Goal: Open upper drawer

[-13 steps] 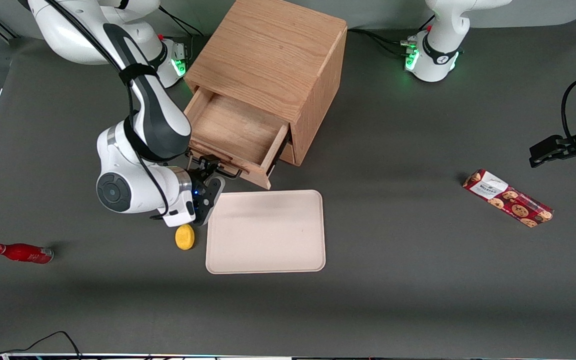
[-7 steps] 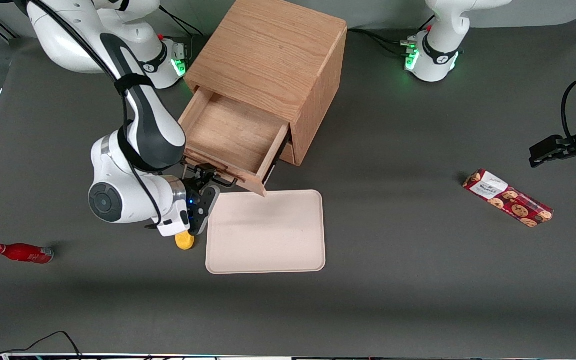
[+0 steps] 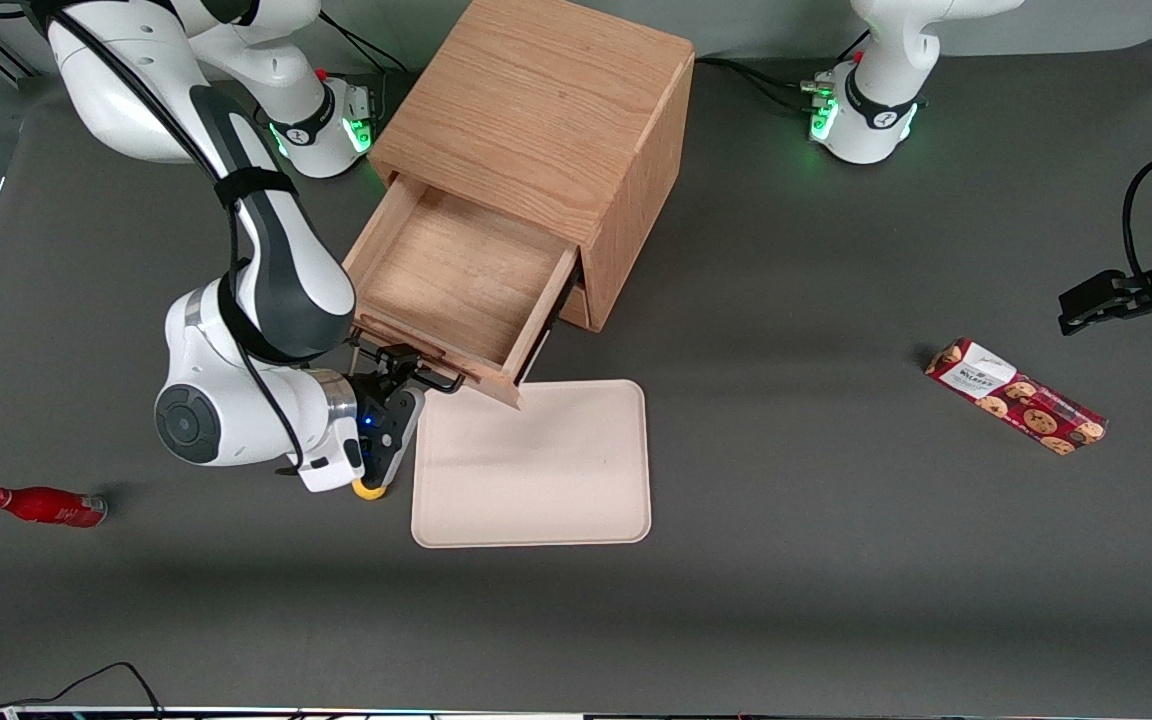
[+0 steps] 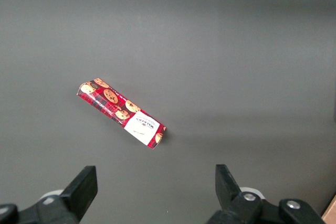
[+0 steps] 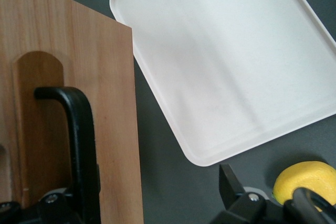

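The gripper (image 3: 404, 372) pulled the upper drawer (image 3: 451, 280) farther out.

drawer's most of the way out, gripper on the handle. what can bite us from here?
1. The upper drawer front corner already overhangs the beige tray; pulling further would pass well above it.
2. The gripper at the bar handle sits right above the yellow object, so dropping lower could knock it.
3. The drawer looks nearly fully extended; more pull may drag the cabinet.
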Robot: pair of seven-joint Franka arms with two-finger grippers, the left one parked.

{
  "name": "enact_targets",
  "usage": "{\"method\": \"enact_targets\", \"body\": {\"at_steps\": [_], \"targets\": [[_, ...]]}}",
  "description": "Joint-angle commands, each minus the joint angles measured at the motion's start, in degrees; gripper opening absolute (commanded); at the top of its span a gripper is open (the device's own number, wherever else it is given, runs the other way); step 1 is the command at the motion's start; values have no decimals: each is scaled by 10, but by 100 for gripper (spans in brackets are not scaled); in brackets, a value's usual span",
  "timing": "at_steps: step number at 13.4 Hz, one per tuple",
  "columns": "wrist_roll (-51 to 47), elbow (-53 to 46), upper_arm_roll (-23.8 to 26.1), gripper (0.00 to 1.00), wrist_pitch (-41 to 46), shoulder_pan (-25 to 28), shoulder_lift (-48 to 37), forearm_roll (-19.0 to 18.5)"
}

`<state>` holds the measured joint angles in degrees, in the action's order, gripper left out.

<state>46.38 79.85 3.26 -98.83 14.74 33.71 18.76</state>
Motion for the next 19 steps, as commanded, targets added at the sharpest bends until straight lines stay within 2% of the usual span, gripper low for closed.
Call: {"method": "enact_targets", "body": {"at_steps": [1,19], "targets": [[20,-34,7,100,7,-13,22,-9],[55,-103,9,100,7,-51,70,-8]]}}
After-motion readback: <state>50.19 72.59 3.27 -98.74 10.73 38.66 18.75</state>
